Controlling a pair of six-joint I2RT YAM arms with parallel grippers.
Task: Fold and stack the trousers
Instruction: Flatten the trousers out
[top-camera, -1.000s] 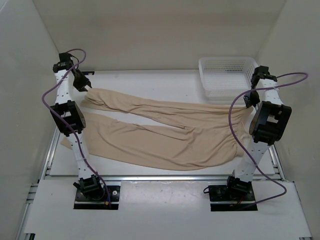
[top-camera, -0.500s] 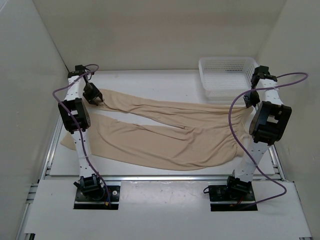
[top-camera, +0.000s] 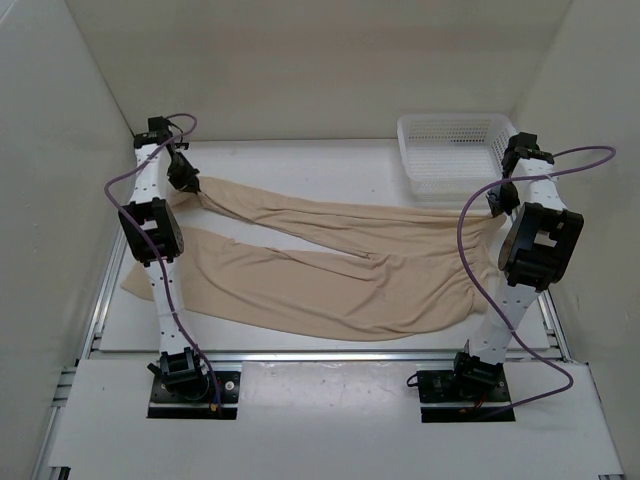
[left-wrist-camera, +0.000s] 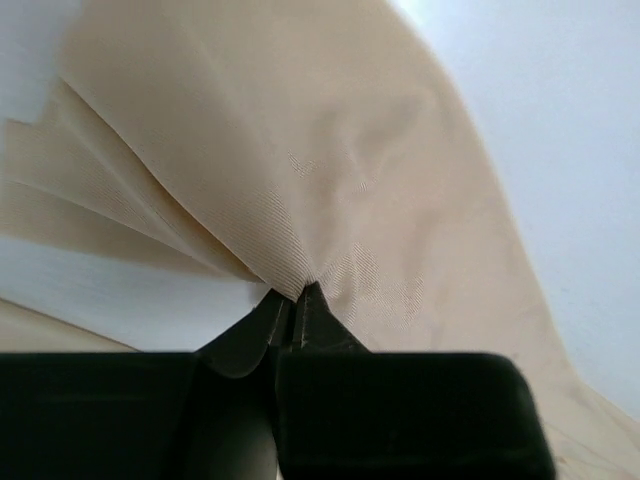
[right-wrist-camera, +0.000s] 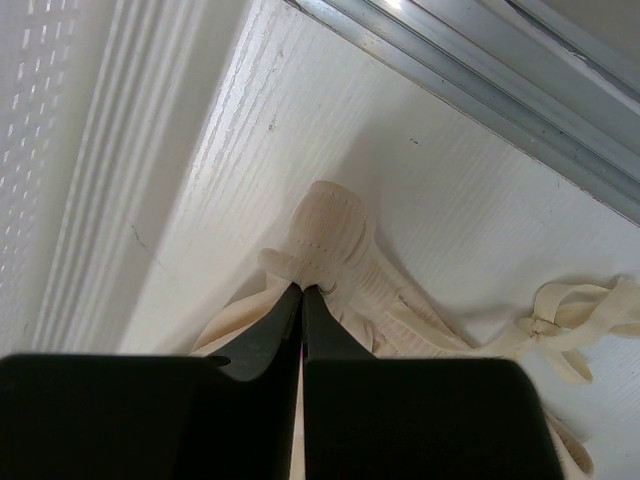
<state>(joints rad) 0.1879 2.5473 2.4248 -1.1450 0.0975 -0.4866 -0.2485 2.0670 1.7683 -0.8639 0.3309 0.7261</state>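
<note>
Our left gripper (left-wrist-camera: 297, 292) clamps the far leg of the trousers (top-camera: 330, 270); our right gripper (right-wrist-camera: 302, 290) clamps the waistband (right-wrist-camera: 330, 240) beside the white mesh basket (top-camera: 450, 150), a grip we barely make out from above.

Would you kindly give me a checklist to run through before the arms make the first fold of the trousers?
1. Left gripper shut on a leg end of the trousers: ok.
2. Right gripper shut on the waistband: ok.
3. Drawstring outside the jaws: ok.
4. Other leg fully on the table: cannot tell; its end reaches the left edge.
5. Basket apart from the trousers: cannot tell.
</note>
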